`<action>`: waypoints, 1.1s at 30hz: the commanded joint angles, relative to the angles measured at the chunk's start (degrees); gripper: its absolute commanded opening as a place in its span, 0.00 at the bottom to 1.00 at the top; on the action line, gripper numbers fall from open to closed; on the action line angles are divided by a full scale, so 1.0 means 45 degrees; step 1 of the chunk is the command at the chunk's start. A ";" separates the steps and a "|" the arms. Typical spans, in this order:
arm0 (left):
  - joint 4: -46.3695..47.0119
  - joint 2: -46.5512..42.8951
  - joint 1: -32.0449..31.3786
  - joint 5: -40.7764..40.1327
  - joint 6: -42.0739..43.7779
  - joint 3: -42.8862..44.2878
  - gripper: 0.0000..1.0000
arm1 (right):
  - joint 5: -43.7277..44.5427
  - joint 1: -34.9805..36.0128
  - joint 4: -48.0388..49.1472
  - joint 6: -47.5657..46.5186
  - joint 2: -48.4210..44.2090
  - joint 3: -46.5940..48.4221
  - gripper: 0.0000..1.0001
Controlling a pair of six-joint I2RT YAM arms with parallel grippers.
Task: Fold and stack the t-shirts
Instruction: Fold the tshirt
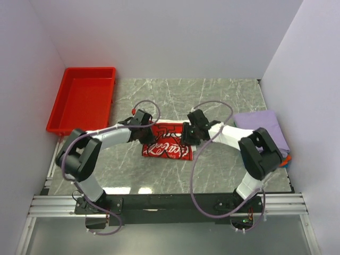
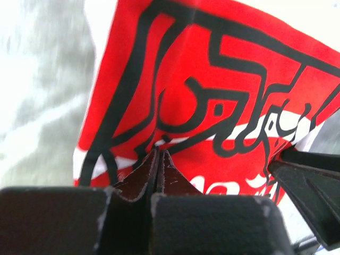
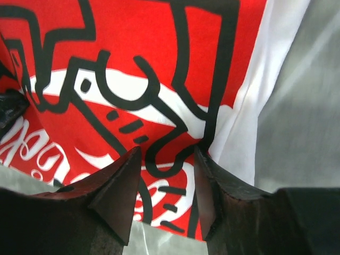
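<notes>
The white t-shirt with the red print (image 1: pixel 167 141) lies folded into a small rectangle at the middle of the table. My left gripper (image 1: pixel 149 134) is at its left end. In the left wrist view this gripper (image 2: pixel 158 152) is shut just above the red print (image 2: pixel 212 79), and no cloth shows between its fingers. My right gripper (image 1: pixel 185 137) is over the shirt's right end. In the right wrist view it (image 3: pixel 166 154) stands open, and the print (image 3: pixel 133 64) and the white edge (image 3: pixel 249 117) show through the gap. A stack of folded t-shirts, lavender on top (image 1: pixel 261 127), lies at the right.
A red plastic tray (image 1: pixel 85 98) stands at the back left against the wall. Orange and teal cloth edges (image 1: pixel 287 158) peek out under the lavender shirt near the right wall. White walls close the table in on three sides.
</notes>
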 commanded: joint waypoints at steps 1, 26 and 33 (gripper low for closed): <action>-0.0353 -0.1518 -0.0195 -0.0603 -0.0156 -0.0557 0.01 | 0.0345 0.0097 0.0185 0.0616 -0.1280 -0.1178 0.53; -0.0099 0.0761 -0.3007 -0.0508 -0.0390 0.0673 0.01 | -0.0572 -0.1719 0.1396 0.0363 -0.1930 -0.2373 0.80; -0.0313 0.0743 -0.3085 -0.0665 -0.0468 0.0575 0.01 | -0.0513 -0.1641 0.1766 0.0578 -0.1245 -0.2314 0.75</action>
